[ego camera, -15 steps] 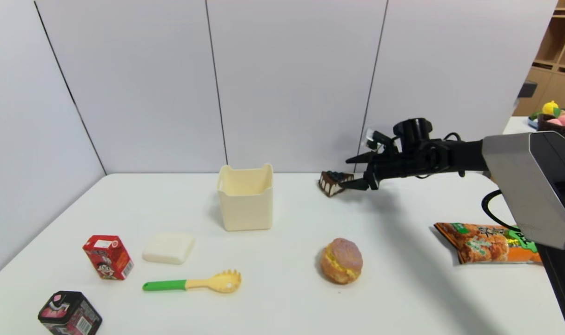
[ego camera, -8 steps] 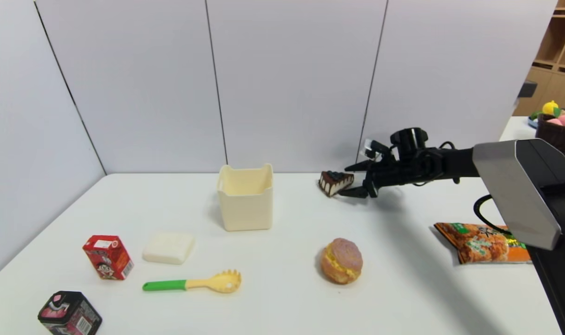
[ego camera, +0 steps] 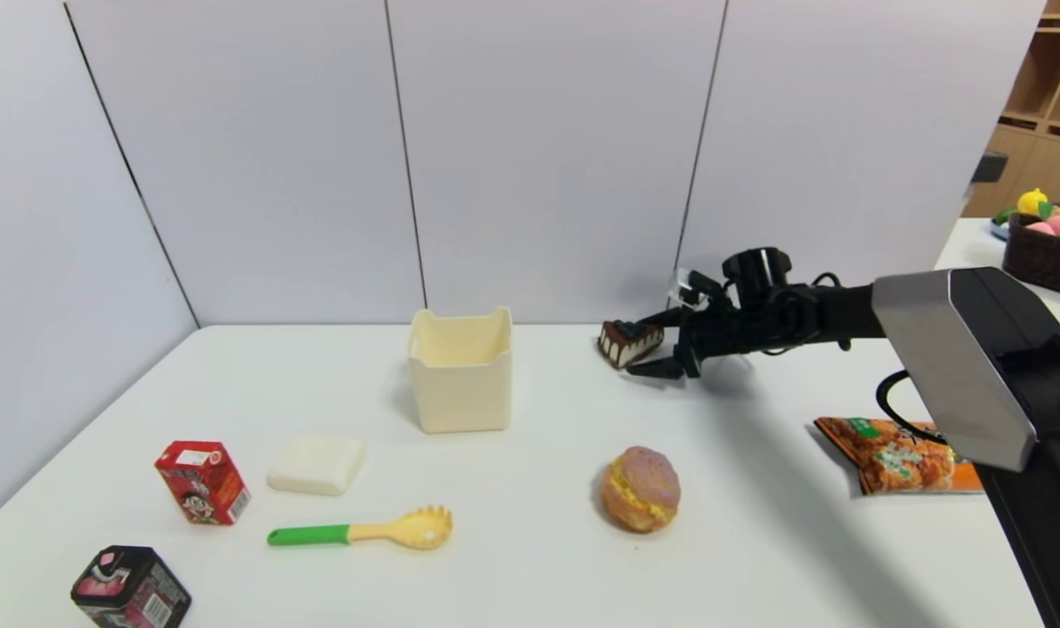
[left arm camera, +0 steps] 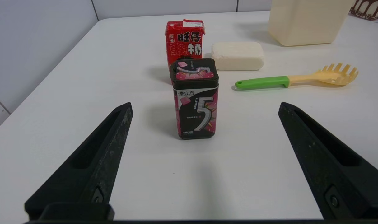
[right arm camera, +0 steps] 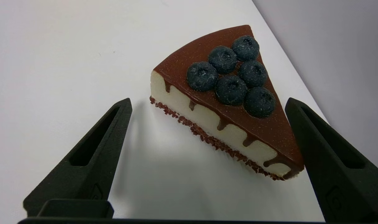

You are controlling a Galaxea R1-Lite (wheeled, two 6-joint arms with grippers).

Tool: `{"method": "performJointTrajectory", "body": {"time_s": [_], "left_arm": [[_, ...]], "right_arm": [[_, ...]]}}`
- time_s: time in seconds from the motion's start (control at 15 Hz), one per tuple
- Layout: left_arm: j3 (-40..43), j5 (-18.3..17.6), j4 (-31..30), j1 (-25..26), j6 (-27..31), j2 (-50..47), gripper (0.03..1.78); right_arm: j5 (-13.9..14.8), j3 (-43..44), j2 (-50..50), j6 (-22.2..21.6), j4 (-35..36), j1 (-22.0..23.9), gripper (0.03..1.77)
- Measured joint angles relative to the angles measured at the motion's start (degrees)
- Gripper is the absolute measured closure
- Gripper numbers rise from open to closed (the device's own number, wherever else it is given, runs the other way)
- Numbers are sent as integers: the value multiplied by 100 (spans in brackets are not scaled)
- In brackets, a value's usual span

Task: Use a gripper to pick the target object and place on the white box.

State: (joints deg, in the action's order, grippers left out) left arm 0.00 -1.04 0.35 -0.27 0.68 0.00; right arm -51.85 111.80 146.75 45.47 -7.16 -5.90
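Observation:
The target object, a triangular cake slice [ego camera: 625, 341] with a chocolate top and blueberries, lies on the table near the back wall, right of the white box [ego camera: 460, 384]. My right gripper [ego camera: 647, 346] reaches it from the right, low over the table and open. In the right wrist view the cake slice [right arm camera: 189, 65] lies between the spread fingers of the right gripper [right arm camera: 208, 102], its pointed end close to one finger; I cannot tell if they touch. My left gripper [left arm camera: 205, 106] stays open over the table's front left, holding nothing. The white box [left arm camera: 304, 25] stands at the back middle of the table.
A cream puff [ego camera: 640, 488] sits in front of the cake, a snack bag [ego camera: 905, 453] at the right. A white block [ego camera: 316, 464], pasta spoon [ego camera: 364, 529], red milk carton [ego camera: 202, 481] and gum tin [ego camera: 130, 589] lie at the front left. The wall stands just behind the cake.
My right gripper has come down and moved left, so its open fingers now stand on either side of the cake slice. The cake has not moved.

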Motion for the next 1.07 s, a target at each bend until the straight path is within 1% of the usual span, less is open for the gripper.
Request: {"method": "performJointTrajectory", "body": {"time_s": [0.47,0.73,0.93,1.07], "left_arm": [[0,0,-2,0,5,0,12],[0,0,-2,0,2,0,12],[0,0,-2,0,2,0,12],[0,0,-2,0,2,0,12]], "right_arm": [[-22,0,20,-13,33,-7,10],[-13,0,22,-9,62,4,72],[-16,0,30,-5,62,9,103],[-13,0,35,-5,62,28,171]]}}
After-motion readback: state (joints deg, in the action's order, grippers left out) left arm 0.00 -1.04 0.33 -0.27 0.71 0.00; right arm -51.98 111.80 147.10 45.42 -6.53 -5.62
